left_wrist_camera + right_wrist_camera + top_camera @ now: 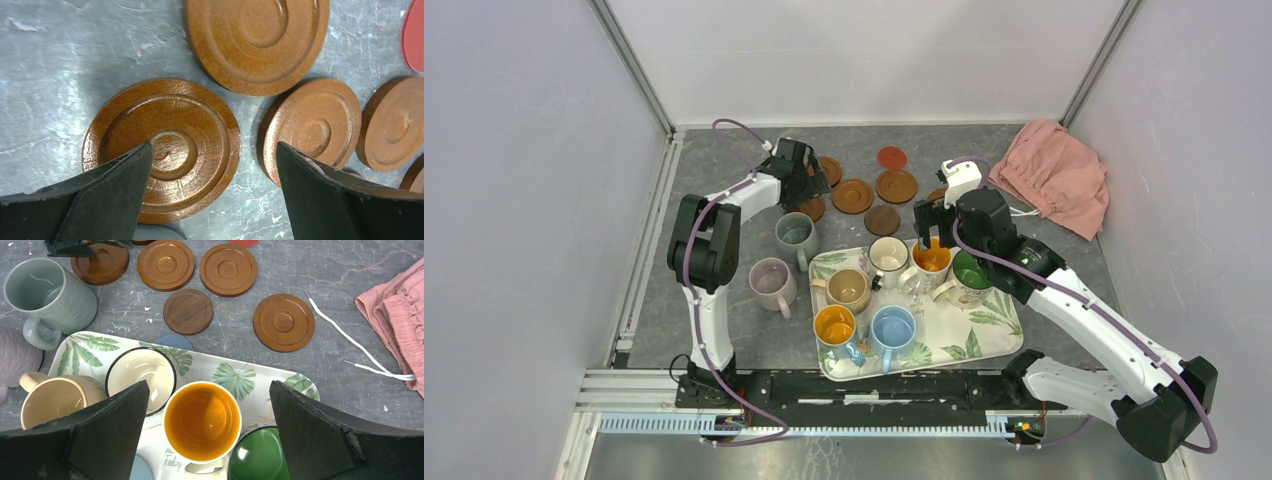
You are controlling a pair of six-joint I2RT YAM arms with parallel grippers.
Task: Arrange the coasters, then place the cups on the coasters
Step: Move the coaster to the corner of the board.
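Observation:
Several brown wooden coasters lie loose at the back, with a red one and a dark brown one. My left gripper hangs open low over a rimmed coaster, its left finger above the disc. My right gripper is open above the orange-inside cup, which stands on the leaf-print tray between the cream cup and the green-inside cup. A grey-green cup and a pale pink cup stand on the table. A grey-blue coaster peeks from under the tray.
A tan cup, a light blue cup and a blue cup with an orange inside crowd the tray's front. A pink cloth with a white cord lies at the back right. Walls enclose the table.

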